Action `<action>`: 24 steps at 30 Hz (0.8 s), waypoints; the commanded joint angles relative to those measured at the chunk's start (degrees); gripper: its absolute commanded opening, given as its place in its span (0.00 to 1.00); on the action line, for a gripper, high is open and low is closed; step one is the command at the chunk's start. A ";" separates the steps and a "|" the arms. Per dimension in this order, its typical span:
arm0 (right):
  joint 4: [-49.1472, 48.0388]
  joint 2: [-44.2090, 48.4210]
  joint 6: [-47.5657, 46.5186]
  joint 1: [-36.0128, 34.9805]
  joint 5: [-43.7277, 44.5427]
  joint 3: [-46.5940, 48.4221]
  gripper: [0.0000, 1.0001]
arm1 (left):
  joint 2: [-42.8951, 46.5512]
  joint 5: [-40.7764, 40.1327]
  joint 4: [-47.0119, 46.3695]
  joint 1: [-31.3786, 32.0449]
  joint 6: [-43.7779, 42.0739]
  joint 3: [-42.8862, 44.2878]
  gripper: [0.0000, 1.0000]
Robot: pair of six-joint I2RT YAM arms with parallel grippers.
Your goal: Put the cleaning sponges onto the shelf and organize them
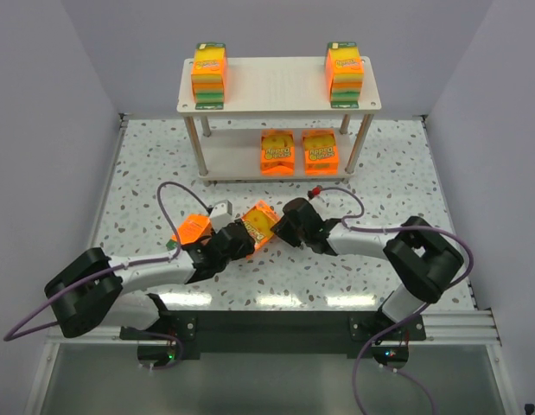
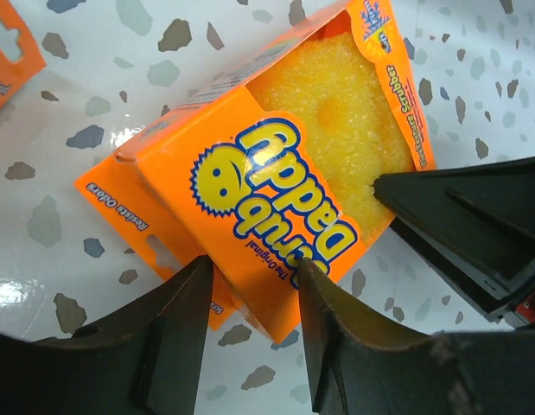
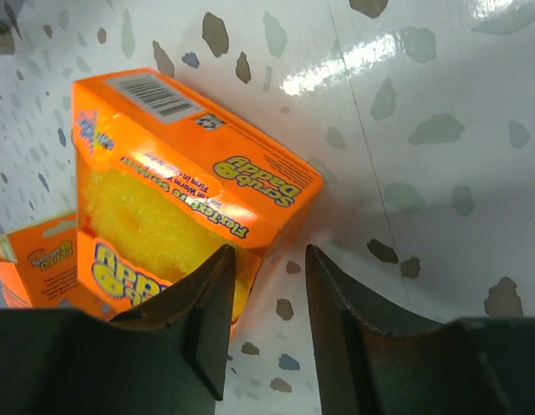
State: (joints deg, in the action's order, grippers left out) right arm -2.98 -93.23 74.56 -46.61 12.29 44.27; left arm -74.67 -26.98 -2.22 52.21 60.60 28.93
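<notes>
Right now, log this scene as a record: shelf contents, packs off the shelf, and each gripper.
shelf top board: top-left pack, top-right pack, one at each end
shelf lower board: lower-left pack, lower-right pack, side by side
table: middle pack between the grippers; loose pack to its left
left gripper: fingers straddle a corner of the middle pack; grip not confirmable
right gripper: open, one finger against the middle pack's yellow sponge
not yet shelved: two packs
</notes>
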 commanded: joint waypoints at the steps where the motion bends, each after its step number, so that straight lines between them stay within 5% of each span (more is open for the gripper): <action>1: 10.27 1.29 -5.92 -1.38 -5.09 0.38 0.41 | -0.04 -5.27 -1.65 0.09 3.03 -1.59 0.48; 13: 19.77 14.74 -14.71 -1.29 -1.31 0.12 0.76 | 2.61 -8.44 -3.40 -0.09 2.69 -2.65 0.56; 24: 21.53 21.76 -19.46 -1.29 -4.12 -3.22 0.79 | -2.92 4.38 -17.28 -7.73 -12.95 -2.74 0.55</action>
State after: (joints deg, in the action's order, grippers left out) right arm 17.23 -75.00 57.28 -47.88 9.08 42.85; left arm -75.29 -26.94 -11.97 44.93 54.30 25.76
